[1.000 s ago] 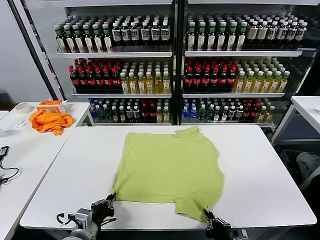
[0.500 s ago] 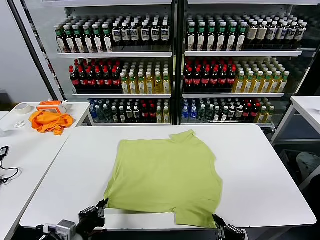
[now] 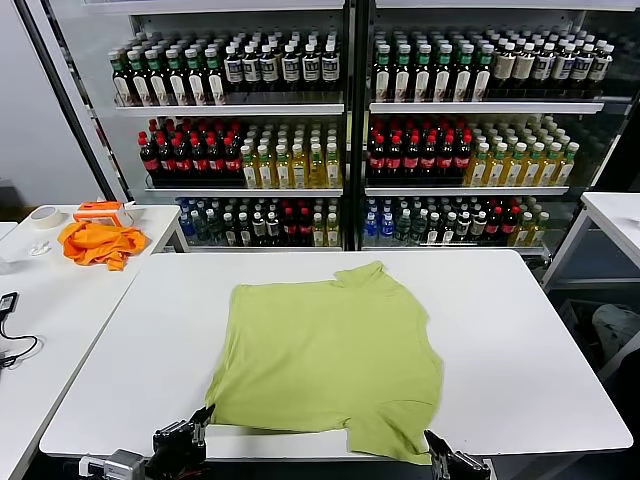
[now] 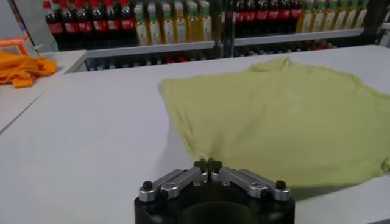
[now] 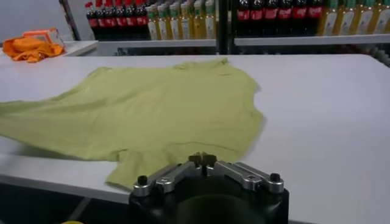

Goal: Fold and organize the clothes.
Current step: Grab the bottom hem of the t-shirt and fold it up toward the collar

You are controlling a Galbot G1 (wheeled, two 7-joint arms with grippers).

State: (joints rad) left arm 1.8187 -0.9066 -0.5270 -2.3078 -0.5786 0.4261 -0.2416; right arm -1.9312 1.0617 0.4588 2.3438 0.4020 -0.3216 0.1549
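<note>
Lime green T-shirt point(image 3: 330, 365) spread flat on white worktop point(image 3: 530, 360), bottom hem at left, bare room both sides, left end effector point(image 4: 208, 165) pinched closed on nothing, right end effector point(image 5: 202, 159) fingertips apart, empty

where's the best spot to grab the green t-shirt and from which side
Grip the T-shirt at its near hem corner and near sleeve, coming in low from the table's front edge. It lies flat and spread, and those spots sit right at that edge, beside the left gripper and right gripper.
</note>
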